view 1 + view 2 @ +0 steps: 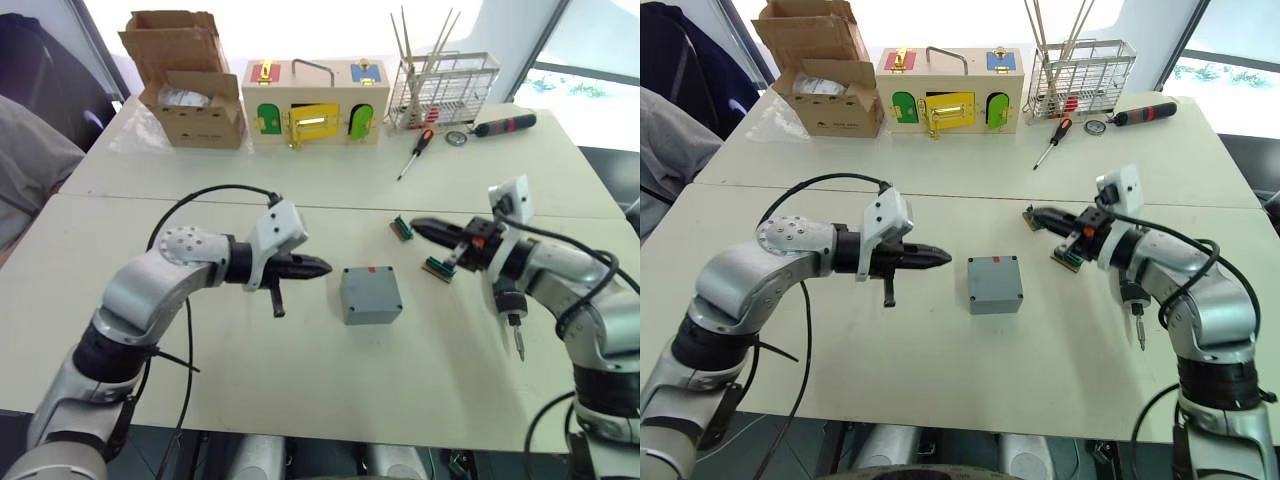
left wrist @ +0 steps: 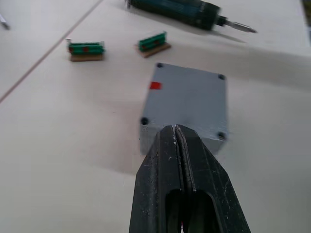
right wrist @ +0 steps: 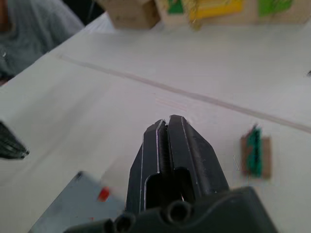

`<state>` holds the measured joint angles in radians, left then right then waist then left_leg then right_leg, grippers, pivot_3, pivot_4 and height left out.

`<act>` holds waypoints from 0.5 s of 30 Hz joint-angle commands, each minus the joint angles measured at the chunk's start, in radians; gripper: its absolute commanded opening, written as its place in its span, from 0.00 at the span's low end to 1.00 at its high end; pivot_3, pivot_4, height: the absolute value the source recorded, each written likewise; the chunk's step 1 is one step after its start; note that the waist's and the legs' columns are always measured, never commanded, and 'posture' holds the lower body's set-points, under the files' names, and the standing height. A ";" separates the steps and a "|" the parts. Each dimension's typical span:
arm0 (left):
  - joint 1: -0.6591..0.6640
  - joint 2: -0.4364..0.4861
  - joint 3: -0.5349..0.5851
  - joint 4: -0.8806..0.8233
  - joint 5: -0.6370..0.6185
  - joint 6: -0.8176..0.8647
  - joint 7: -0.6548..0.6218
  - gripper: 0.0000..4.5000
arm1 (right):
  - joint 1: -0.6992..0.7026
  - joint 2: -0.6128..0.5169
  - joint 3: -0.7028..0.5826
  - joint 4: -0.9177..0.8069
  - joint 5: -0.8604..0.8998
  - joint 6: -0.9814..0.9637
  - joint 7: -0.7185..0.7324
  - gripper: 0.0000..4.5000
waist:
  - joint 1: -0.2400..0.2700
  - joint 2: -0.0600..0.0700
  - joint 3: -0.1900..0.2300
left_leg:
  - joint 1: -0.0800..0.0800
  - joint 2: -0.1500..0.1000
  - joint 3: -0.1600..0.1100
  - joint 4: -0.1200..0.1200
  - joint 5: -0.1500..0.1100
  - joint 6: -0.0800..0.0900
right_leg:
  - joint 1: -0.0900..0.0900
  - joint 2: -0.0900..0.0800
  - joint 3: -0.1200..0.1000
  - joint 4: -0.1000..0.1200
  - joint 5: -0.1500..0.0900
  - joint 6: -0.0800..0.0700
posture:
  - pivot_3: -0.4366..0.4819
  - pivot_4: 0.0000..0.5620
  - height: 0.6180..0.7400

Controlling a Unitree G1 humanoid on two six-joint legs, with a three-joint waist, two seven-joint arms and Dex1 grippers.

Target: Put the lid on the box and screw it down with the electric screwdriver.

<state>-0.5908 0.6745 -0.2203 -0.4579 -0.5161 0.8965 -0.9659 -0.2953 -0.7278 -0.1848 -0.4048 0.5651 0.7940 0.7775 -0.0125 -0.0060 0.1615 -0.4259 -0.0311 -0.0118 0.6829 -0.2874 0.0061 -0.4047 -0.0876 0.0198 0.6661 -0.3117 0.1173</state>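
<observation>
Mid-table between pinched-closed, empty left hand (image 1: 318, 266) and right hand (image 1: 420, 226): grey box (image 1: 371, 294), red mark, lidded.

The box (image 1: 371, 294) is matt grey plastic, its lid (image 2: 187, 101) smooth with dark screws at the corners. Both grippers, left (image 1: 322, 266) and right (image 1: 418, 227), have black plastic fingers with a slight sheen. The table (image 1: 300, 370) is matt off-white. At 12 o'clock stand a painted wooden box (image 1: 317, 105), brown cardboard (image 1: 190, 80) and a wire metal rack (image 1: 443, 90).
</observation>
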 commanded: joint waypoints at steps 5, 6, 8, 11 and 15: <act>-0.007 0.021 -0.010 -0.035 -0.028 -0.004 -0.032 0.00 | 0.031 -0.016 0.016 -0.074 0.021 0.001 -0.008 0.01 | 0.002 0.000 0.000 | 0.000 0.000 0.000 0.000 0.000 0.000 | 0.000 0.000 0.000 0.000 0.000 0.000 | 0.48 0.27 1.00; -0.009 0.020 -0.012 -0.032 -0.026 -0.005 -0.032 0.00 | 0.031 -0.011 0.025 -0.071 0.015 -0.005 -0.015 0.01 | 0.002 0.000 0.000 | 0.000 0.000 0.000 0.000 0.000 0.000 | 0.000 0.000 0.000 0.000 0.000 0.000 | 0.48 0.27 1.00; -0.011 0.015 -0.012 -0.026 -0.022 -0.007 -0.026 0.00 | 0.033 -0.003 0.043 -0.071 0.005 -0.013 -0.028 0.01 | 0.002 0.000 0.000 | 0.000 0.000 0.000 0.000 0.000 -0.001 | 0.000 0.000 0.000 0.000 0.000 0.000 | 0.48 0.27 1.00; -0.011 0.017 -0.010 -0.022 -0.017 -0.009 -0.023 0.00 | 0.029 0.014 0.066 -0.067 -0.001 -0.019 -0.044 0.01 | 0.002 0.000 0.000 | 0.000 0.000 0.000 0.000 0.000 -0.001 | 0.000 0.000 0.000 0.000 0.000 0.000 | 0.48 0.27 1.00; -0.010 0.024 -0.008 -0.021 -0.013 -0.011 -0.021 0.00 | 0.021 0.020 0.076 -0.057 -0.002 -0.022 -0.053 0.01 | 0.002 0.000 0.000 | 0.000 0.000 0.000 0.000 0.000 -0.001 | 0.000 0.000 0.000 0.000 0.000 0.000 | 0.48 0.27 1.00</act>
<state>-0.5913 0.6899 -0.2333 -0.4718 -0.5321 0.9021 -0.9885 -0.2595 -0.7112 -0.0984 -0.4453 0.5623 0.7903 0.7296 -0.0109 -0.0060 0.1615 -0.4258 -0.0310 -0.0118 0.6828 -0.2870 0.0054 -0.4046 -0.0874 0.0197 0.6660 -0.3117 0.1173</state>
